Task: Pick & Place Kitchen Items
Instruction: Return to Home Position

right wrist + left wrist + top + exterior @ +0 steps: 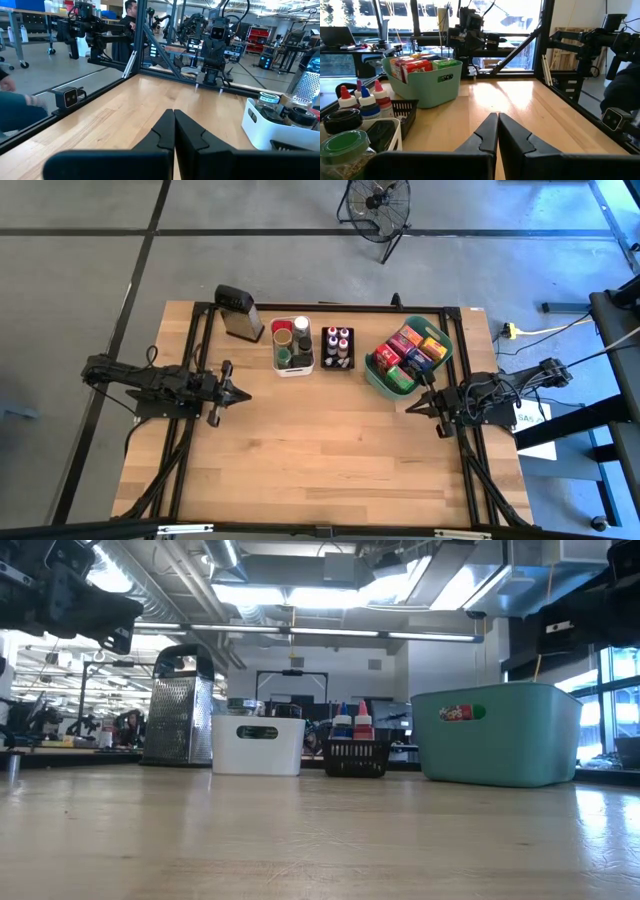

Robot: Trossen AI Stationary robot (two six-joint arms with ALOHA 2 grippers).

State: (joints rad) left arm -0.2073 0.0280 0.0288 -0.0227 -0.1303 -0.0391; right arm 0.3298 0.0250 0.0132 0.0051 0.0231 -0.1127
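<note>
Your left gripper (pixel 243 392) and right gripper (pixel 410 407): fingers pressed together, holding nothing, over bare table (pixel 320 450). Beyond, kitchen items (pixel 300 330) binned: jars (pixel 284 332) in white bin (pixel 295 370), bottles (pixel 337 340), maybe four, in black tray (pixel 337 368), boxes (pixel 432 348) in teal basket (pixel 372 375). Grater (pixel 243 320) upright, far edge.

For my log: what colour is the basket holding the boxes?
The basket is teal, clearest in the low view.

A robotics lab: neighbouring robot rigs (pixel 87 27) on frames, exposed ceiling ducts (pixel 420 570), concrete floor (pixel 80 260).
</note>
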